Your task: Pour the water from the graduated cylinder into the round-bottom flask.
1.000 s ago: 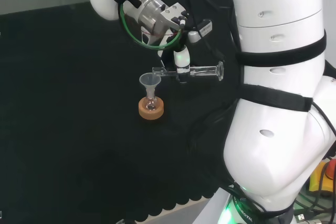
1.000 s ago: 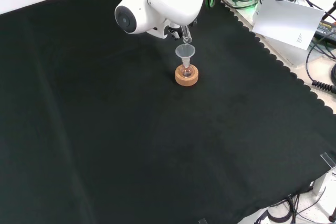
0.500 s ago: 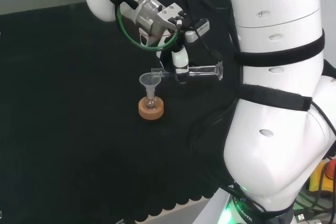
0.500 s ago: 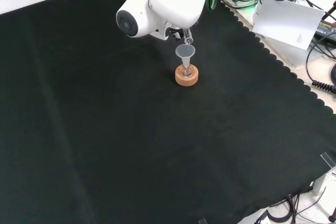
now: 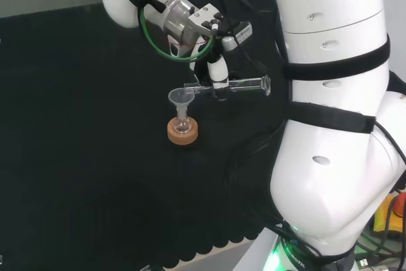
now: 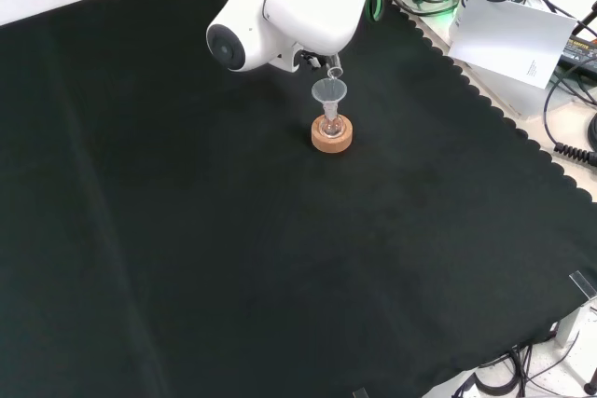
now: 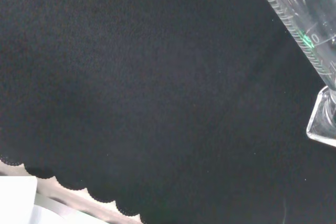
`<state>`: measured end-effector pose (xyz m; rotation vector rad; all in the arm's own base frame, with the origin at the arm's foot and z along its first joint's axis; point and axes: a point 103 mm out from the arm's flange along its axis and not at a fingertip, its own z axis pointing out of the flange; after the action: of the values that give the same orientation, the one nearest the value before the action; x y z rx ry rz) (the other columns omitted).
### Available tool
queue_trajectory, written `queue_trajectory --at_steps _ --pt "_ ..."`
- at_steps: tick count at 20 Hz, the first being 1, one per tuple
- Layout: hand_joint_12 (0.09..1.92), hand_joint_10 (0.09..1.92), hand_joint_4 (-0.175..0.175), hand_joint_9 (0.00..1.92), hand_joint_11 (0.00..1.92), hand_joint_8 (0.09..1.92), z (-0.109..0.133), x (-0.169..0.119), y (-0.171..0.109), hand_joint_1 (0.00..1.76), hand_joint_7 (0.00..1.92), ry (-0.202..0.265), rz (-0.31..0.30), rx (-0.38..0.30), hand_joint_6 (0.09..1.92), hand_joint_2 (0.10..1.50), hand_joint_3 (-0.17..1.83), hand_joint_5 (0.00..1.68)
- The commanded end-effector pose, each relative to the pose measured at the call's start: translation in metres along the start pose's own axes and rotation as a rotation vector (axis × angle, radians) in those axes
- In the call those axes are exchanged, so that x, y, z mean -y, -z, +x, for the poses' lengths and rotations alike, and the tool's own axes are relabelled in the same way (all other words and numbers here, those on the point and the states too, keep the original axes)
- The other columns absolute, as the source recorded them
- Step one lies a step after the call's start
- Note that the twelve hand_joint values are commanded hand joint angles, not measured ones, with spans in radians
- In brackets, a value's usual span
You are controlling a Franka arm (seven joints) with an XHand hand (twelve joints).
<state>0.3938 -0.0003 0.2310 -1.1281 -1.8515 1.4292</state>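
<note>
A: Where does it stand?

B: The hand [image 5: 217,74] has its fingers curled round the graduated cylinder [image 5: 231,85], which lies about level in the head view, its mouth end over the funnel [image 5: 181,98]. The funnel sits in the round-bottom flask [image 5: 183,124], on a cork ring [image 5: 183,132] well in from the desk's [image 6: 187,258] edges, nearer its far edge in the front view.

A: What could go wrong?

B: I'd say 2 things. If the mouth sits off the funnel's rim, water would run onto the black cloth. And the funnel looks top-heavy on that small flask, so a knock from the cylinder could tip it off the ring.

A: Any water left?

B: I cannot tell through the clear glass.
</note>
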Motion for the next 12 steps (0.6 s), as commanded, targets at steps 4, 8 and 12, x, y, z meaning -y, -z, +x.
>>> queue_trajectory --at_steps 4,8,12 --pt "0.72 0.09 -0.175 1.48 1.3 0.94 -0.0014 -0.0014 -0.0004 1.27 1.04 -0.011 0.023 -0.001 0.96 1.1 0.0 1.01" --pt "0.72 0.09 -0.175 1.48 1.31 0.94 0.0001 -0.0007 0.0008 1.27 1.04 -0.02 0.033 0.001 0.96 1.1 0.0 1.01" --pt "0.72 0.09 -0.175 1.48 1.31 0.94 0.0003 -0.0008 0.0016 1.27 1.04 -0.028 0.032 0.007 0.96 1.1 0.0 1.0"
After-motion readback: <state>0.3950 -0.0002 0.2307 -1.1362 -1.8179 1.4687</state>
